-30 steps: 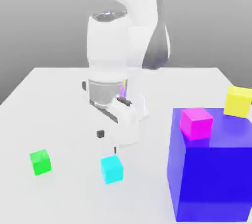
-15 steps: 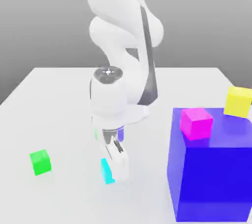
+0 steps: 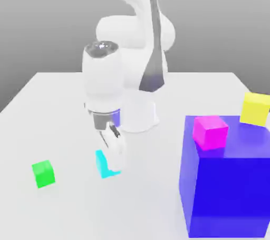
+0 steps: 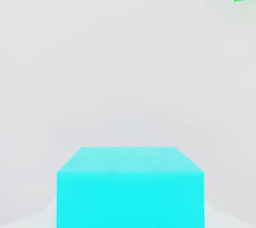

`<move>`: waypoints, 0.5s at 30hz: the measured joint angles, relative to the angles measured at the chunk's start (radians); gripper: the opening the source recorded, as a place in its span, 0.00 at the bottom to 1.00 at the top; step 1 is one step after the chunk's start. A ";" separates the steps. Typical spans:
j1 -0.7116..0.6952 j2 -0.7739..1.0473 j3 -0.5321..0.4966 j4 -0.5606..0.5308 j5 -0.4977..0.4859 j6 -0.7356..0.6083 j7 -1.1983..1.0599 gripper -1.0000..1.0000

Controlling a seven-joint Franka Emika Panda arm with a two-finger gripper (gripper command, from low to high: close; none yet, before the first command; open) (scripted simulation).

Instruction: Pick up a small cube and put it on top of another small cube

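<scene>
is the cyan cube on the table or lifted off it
Lifted, it seems. In the exterior view the cyan cube sits between the gripper's fingers, tilted, one corner low. Whether that corner touches the table, I cannot tell.

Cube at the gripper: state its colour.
Bright cyan, plain glossy faces. The cube shows best in the hand view; the gripper is shut on it.

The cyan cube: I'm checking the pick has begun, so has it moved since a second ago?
Yes. In the exterior view the cyan cube now sits nearer the green cube, shifted toward that view's left and slightly up, with the hand shut on it.
</scene>
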 joint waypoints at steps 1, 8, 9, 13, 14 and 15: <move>-0.013 -0.003 -0.010 0.007 -0.002 -0.009 -0.047 0.00; -0.096 -0.019 -0.092 0.057 -0.014 -0.073 -0.377 0.00; -0.107 -0.021 -0.105 0.064 -0.015 -0.082 -0.424 0.00; -0.152 -0.026 -0.155 0.093 -0.021 -0.118 -0.614 0.00; -0.163 -0.027 -0.168 0.100 -0.022 -0.127 -0.662 0.00; -0.174 -0.028 -0.181 0.107 -0.023 -0.136 -0.710 0.00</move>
